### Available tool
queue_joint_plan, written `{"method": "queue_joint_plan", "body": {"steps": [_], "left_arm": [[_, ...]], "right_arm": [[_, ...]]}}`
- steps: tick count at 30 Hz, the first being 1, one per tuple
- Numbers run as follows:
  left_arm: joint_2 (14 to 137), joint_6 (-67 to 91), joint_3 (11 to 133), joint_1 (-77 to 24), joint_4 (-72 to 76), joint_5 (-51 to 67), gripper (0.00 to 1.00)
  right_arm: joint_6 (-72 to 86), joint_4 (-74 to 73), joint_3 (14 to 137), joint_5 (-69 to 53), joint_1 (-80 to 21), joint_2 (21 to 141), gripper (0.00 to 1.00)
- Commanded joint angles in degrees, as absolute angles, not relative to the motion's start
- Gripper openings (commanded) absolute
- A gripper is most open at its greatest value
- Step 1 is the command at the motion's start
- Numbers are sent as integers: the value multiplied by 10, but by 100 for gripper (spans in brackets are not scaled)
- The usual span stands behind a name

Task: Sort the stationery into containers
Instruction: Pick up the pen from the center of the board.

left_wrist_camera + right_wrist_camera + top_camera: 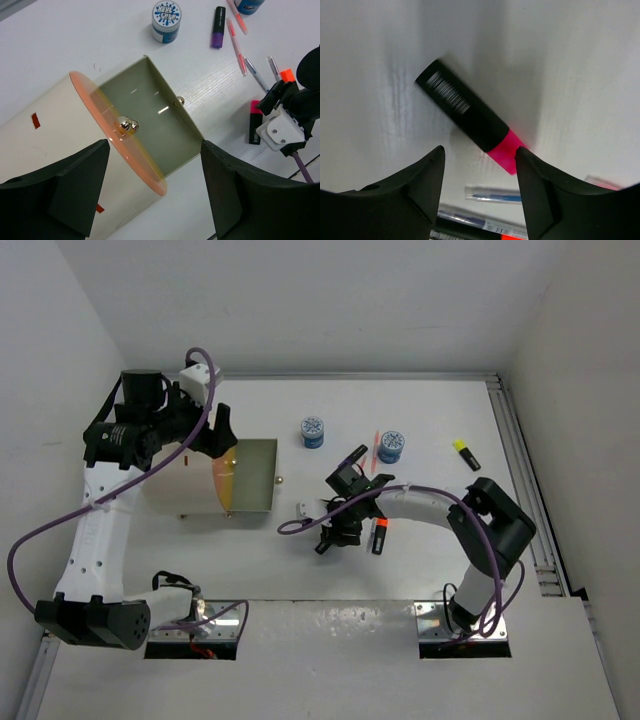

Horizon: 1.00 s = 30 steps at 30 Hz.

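Pink-ended highlighter [470, 115] lies just beyond my right fingers [432, 170], part open, empty; left fingers [75, 185] spread wide, empty, by the drawer [150, 115]; two jars [312, 431] [391, 446] upper centre.

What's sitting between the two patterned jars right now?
Between the first jar and the second jar lie a purple-ended highlighter and thin pink pens. The left wrist view shows this most clearly.

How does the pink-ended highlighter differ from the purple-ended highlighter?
The pink-ended highlighter has a pink tip, the purple-ended highlighter a purple one. The pink-ended highlighter lies directly under the part-open right gripper; the purple-ended highlighter lies away from it, near a patterned jar. Both have short black bodies and lie flat.
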<state>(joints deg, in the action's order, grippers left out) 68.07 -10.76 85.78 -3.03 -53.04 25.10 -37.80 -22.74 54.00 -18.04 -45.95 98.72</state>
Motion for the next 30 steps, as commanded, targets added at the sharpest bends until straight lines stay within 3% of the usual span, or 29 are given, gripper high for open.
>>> {"method": "queue_joint_plan", "body": {"steps": [1,6,14,16,18,23,27,30], "left_arm": [[662,-101,853,-22,-507,263,80],[663,-103,853,-16,-506,259,80],[657,-105,840,-7,-501,258,80],[655,-105,838,-6,-497,258,80],[654,-104,837,-4,-496,258,80],[651,-105,837,-1,-495,258,80],[647,-98,831,0,-484,256,80],[645,-90,824,18,-472,256,80]], "right_arm": [[-400,-187,556,-169,-466,1001,57],[-429,-205,561,-180,-473,1019,52],[-468,-196,551,-177,-491,1022,55],[-471,-201,562,-180,-495,1028,49],[-478,-214,572,-182,-497,1034,27],[-461,-243,579,-192,-497,1022,2],[-355,-268,609,-224,-483,975,0],[-179,-265,682,-268,-453,956,0]]}}
